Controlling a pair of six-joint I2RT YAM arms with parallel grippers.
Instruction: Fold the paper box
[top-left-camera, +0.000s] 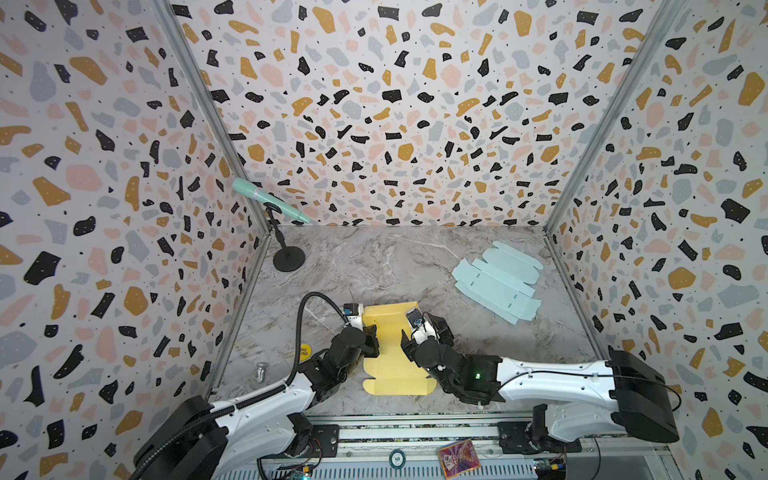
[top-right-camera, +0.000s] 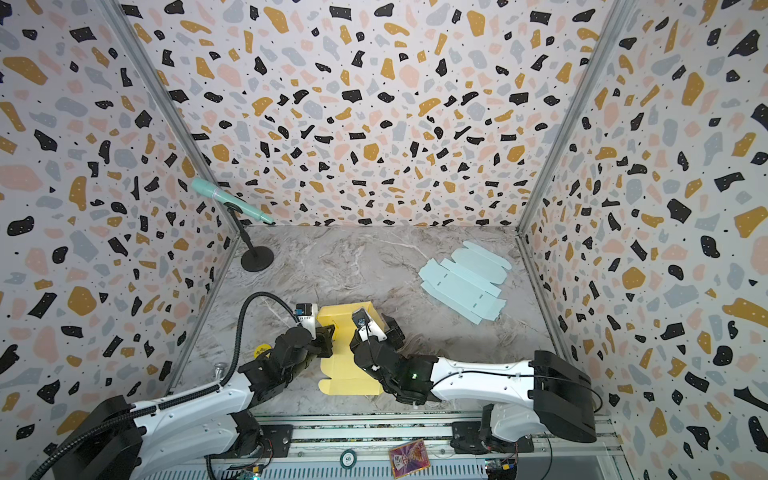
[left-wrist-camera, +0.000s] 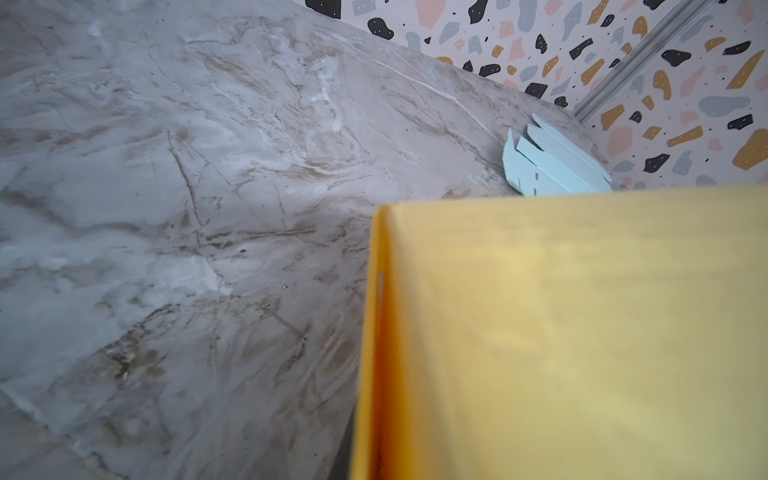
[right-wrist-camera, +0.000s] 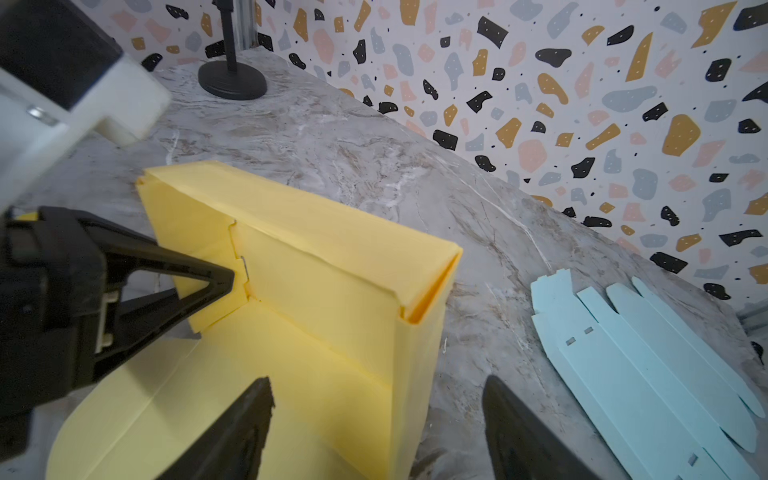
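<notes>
The yellow paper box lies at the table's front middle, partly folded, with its far wall and both side walls raised and its near flap flat. My left gripper is shut on the box's left wall. That wall fills much of the left wrist view, where the fingers are hidden. My right gripper is open, and the upright right wall stands between its fingers without touching them.
Flat pale blue box blanks lie at the back right. A teal microphone on a black stand occupies the back left corner. A small metal piece rests near the left wall.
</notes>
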